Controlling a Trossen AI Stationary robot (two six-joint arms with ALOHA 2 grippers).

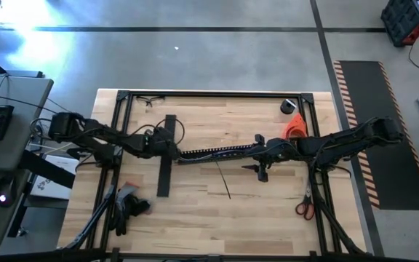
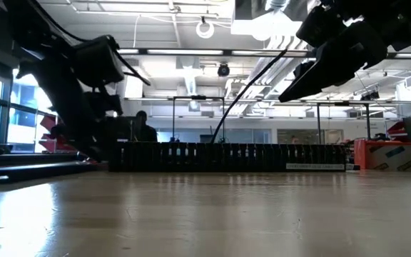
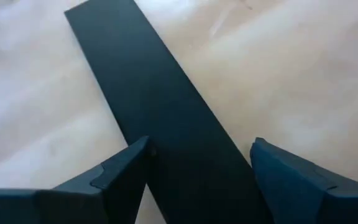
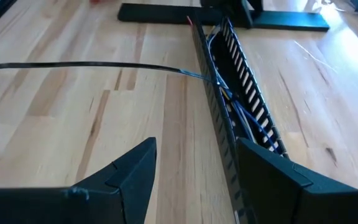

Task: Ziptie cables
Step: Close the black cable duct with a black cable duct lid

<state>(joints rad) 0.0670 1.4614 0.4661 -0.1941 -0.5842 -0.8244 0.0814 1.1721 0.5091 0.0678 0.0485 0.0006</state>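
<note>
The cables (image 4: pixel 240 104), thin bluish and white wires, lie inside a long black slotted channel (image 1: pixel 217 152) that rests on the table between the two arms. My right gripper (image 4: pixel 197 146) is open and raised over the channel's right end (image 2: pixel 312 64). My left gripper (image 3: pixel 201 146) is open and low over a flat black strip (image 3: pixel 148 81), one finger on either side of it, beside the channel's left end (image 1: pixel 167 148). A thin dark strand (image 4: pixel 73 65) runs across the wood to the channel.
The flat strip (image 1: pixel 165 171) lies across the table's middle left. Red-handled scissors (image 1: pixel 304 207) sit near the right frame post, an orange object (image 1: pixel 294 128) and a dark roll (image 1: pixel 289 107) at the far right. A black frame (image 1: pixel 209 94) rings the table. A pair of dark and grey gloves lies near left.
</note>
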